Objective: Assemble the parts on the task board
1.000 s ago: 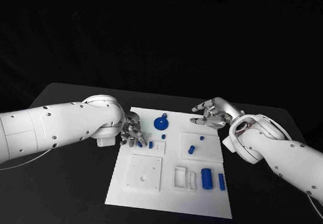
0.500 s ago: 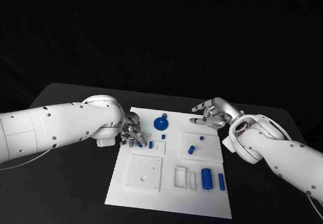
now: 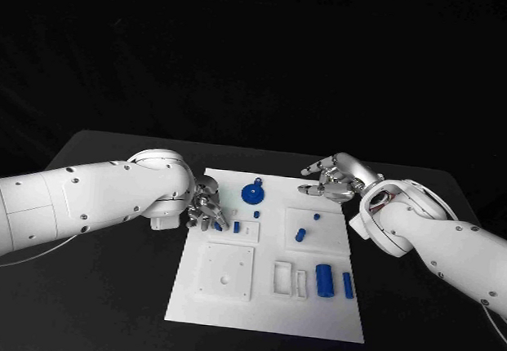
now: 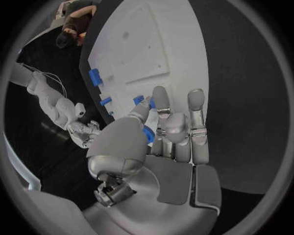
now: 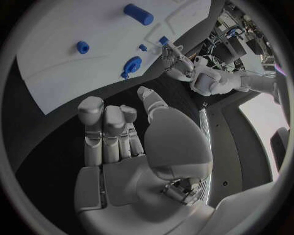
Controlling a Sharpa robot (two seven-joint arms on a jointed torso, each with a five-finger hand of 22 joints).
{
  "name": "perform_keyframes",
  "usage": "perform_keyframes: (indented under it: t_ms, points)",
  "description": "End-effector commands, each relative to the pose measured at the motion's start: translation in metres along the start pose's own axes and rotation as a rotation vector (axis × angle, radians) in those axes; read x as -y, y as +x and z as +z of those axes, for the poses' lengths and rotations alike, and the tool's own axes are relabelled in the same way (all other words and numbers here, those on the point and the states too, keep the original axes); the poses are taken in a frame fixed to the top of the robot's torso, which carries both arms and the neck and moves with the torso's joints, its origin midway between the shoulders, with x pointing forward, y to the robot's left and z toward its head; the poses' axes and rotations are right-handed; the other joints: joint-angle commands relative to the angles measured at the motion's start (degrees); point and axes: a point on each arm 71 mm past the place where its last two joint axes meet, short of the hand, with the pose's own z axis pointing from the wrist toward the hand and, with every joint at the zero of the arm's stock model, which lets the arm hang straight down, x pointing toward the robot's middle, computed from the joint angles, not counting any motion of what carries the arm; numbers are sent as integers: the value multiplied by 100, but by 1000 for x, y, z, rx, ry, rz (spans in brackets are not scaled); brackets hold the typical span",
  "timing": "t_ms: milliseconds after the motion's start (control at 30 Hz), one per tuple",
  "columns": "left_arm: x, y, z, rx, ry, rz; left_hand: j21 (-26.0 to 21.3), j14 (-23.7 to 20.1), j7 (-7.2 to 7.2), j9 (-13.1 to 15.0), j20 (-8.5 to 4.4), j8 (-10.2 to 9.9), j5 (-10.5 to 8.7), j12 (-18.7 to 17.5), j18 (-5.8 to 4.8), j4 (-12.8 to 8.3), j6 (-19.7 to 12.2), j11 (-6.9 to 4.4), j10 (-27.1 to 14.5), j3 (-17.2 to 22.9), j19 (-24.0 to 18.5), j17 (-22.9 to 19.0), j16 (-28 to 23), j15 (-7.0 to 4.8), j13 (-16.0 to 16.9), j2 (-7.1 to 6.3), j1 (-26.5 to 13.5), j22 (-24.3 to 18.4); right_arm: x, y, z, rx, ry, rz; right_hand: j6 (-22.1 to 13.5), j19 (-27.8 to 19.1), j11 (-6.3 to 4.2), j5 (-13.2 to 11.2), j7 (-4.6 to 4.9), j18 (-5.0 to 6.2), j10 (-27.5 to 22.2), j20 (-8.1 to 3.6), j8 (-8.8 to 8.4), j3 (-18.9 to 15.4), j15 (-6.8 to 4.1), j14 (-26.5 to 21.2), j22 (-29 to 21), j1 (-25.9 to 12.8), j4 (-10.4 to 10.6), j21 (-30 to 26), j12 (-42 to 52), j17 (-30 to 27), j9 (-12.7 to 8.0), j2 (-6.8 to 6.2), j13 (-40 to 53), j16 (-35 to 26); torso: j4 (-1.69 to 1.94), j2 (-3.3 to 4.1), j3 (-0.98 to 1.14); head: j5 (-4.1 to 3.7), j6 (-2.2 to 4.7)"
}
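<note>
My left hand (image 3: 205, 208) hovers at the far part of the white task board's left edge, fingers (image 4: 195, 105) curled, thumb reaching out to the index fingertip. A small blue part (image 4: 149, 134) shows between my thumb and the fingers; I cannot tell whether I truly have hold of it. Just beyond my fingertips lies a short blue peg (image 3: 236, 226), with a smaller blue stub (image 3: 256, 214) a little past it.

My right hand (image 3: 333, 182) hangs over the far right corner of the board, fingers (image 5: 92, 113) held loosely together and gently curled, nothing in them. Nearest those fingertips sits a small blue dot. Between my two hands, a blue pin (image 3: 301, 234) and that blue dot (image 3: 316, 215) rest on a raised white square. Farther back toward my body, away from both sets of fingers, a thick blue cylinder (image 3: 325, 280) and a thinner blue rod (image 3: 348, 285) lie side by side.
</note>
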Motion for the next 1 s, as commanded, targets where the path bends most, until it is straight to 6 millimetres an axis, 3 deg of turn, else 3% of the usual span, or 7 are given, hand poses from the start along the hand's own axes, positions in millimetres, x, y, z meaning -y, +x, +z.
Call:
perform_keyframes:
  t_ms: [33, 567, 667, 700, 1000]
  points:
    - [-15, 19, 7, -72, -82, 52, 29, 38, -165, 14, 19, -8, 36, 1, 31, -52, 117, -26, 268, 44, 12, 5, -6, 6, 7, 117, 142, 104, -1, 1, 0, -11, -9, -2, 13, 25, -5, 32, 10, 20, -37, 0, -18, -4, 2, -8, 562, -62, 4, -21, -16, -6, -3, 13, 4, -24, 1, 1, -2, -4, -3]
    - [-11, 19, 8, -53, -79, 44, 29, 54, -170, 36, 11, 5, 20, 18, 32, -37, 119, -30, 271, 37, 27, 17, -14, -2, 8, 126, 112, 101, -1, 1, 0, -11, -9, -3, 13, 25, -5, 32, 10, 20, -37, 0, -18, -4, 2, -8, 562, -62, 4, -21, -16, -6, -3, 13, 4, -24, 3, -1, -1, -13, -6]
    - [-10, 20, 8, -52, -77, 43, 31, 64, -170, 38, 7, 5, 86, 27, 32, -39, 120, -32, 271, 36, 37, 22, -18, -6, 9, 116, 105, 101, -1, 1, 0, -11, -9, -3, 13, 25, -5, 32, 10, 20, -37, 0, -18, -4, 2, -8, 562, -62, 4, -21, -16, -6, -3, 13, 4, -24, 2, -1, -1, -13, -5]
    - [-9, 21, 8, -52, -76, 42, 32, 71, -172, 37, 5, 4, 199, 34, 31, -43, 126, -32, 272, 42, 42, 29, -19, -8, 9, 98, 93, 101, -1, 1, -1, -11, -9, -3, 13, 25, -5, 32, 10, 20, -37, 0, -18, -4, 2, -8, 562, -62, 4, -21, -16, -6, -3, 13, 4, -24, 1, -1, 0, -13, -4]
    - [-7, 25, 8, -54, -73, 42, 35, 96, -182, 20, 1, -13, 235, 63, 29, -59, 180, -37, 274, 77, 55, 75, -21, -12, -1, 48, 51, 103, -1, 1, -1, -10, -9, -3, 13, 25, -5, 32, 10, 20, -37, 0, -18, -4, 2, -8, 562, -62, 4, -21, -16, -6, -3, 13, 4, -24, 3, 1, 0, -17, -3]
